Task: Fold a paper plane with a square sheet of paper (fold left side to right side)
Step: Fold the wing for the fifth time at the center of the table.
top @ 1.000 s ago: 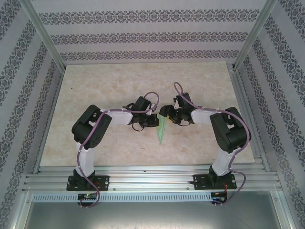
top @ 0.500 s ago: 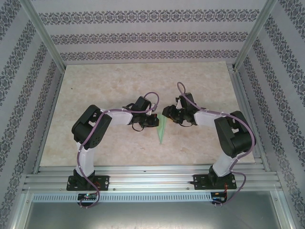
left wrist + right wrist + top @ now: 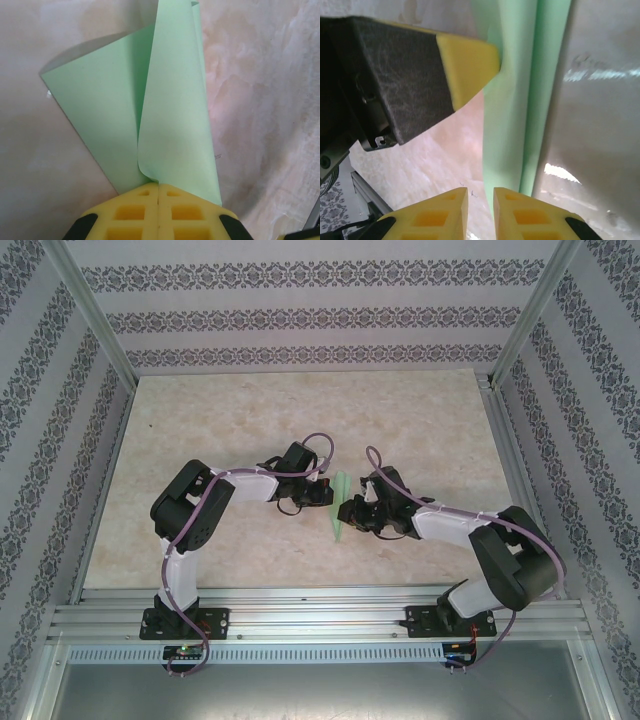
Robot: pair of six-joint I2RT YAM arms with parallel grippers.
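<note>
**Table:** The pale marbled table (image 3: 240,420) carries one item near its centre.

**Item:** A light green paper plane (image 3: 336,529), a narrow pointed dart of thin matte paper. In the top view its long axis runs from 12 to 6 o'clock, with the tip toward 6 o'clock. It stands on edge between the two claws.

**Left claw (image 3: 322,496):** It reaches the plane from 9 o'clock. In the left wrist view, the yellow fingers of the left claw (image 3: 158,186) are pressed together on the plane (image 3: 170,115) at its lower end. Two flaps rise from the grip. One curls toward 12 o'clock and a broader one spreads toward 10 o'clock.

**Right claw (image 3: 348,512):** It reaches the plane from 4 o'clock. In the right wrist view, the right claw (image 3: 480,191) has its fingers slightly apart, and table surface shows through the narrow gap. The plane (image 3: 515,115) runs from 12 to 6 o'clock just past the tips. Whether they touch it cannot be told.

**Contact:** A yellow finger (image 3: 467,62) of the left claw touches the plane's edge at 11 o'clock.
</note>
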